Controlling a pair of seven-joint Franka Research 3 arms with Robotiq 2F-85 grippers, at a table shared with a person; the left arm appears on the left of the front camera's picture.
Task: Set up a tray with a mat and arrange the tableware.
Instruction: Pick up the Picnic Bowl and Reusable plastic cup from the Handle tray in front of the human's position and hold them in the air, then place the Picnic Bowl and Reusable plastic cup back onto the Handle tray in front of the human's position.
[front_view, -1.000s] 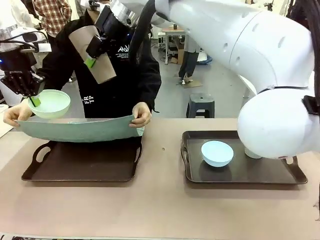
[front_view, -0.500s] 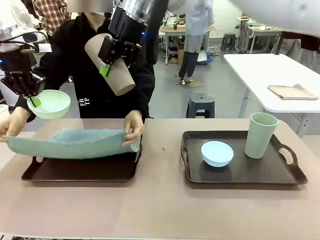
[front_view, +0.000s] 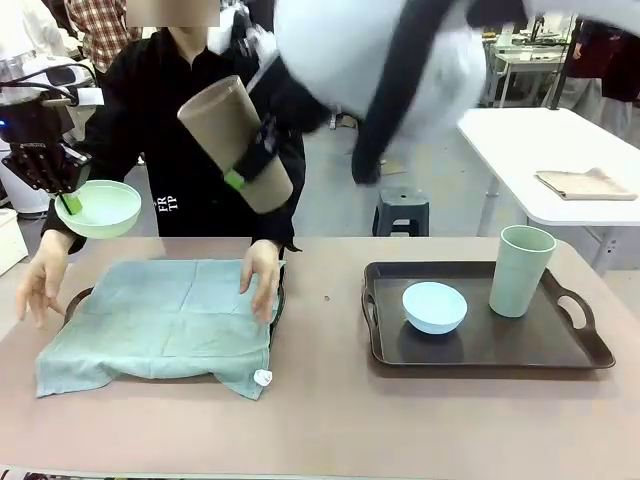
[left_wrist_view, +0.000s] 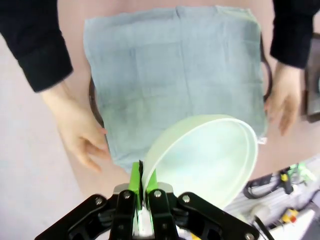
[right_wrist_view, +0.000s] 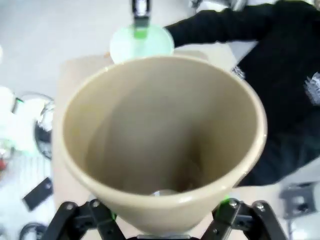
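Left gripper (left_wrist_view: 141, 178) clamped on pale green bowl (front_view: 98, 208) rim, 9 o'clock; right gripper (front_view: 240, 172) clamped round brown cup (front_view: 225, 125), 12 o'clock. Mat (front_view: 160, 310) laid on left tray (front_view: 76, 300). Judged unplaced: both held pieces, plus light blue bowl (front_view: 434, 306) and pale green cup (front_view: 520, 270), 3 o'clock.

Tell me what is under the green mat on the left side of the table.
A dark tray: a handle peeks out past the mat at each end. The mat covers the rest of the tray, so anything else beneath it is hidden.
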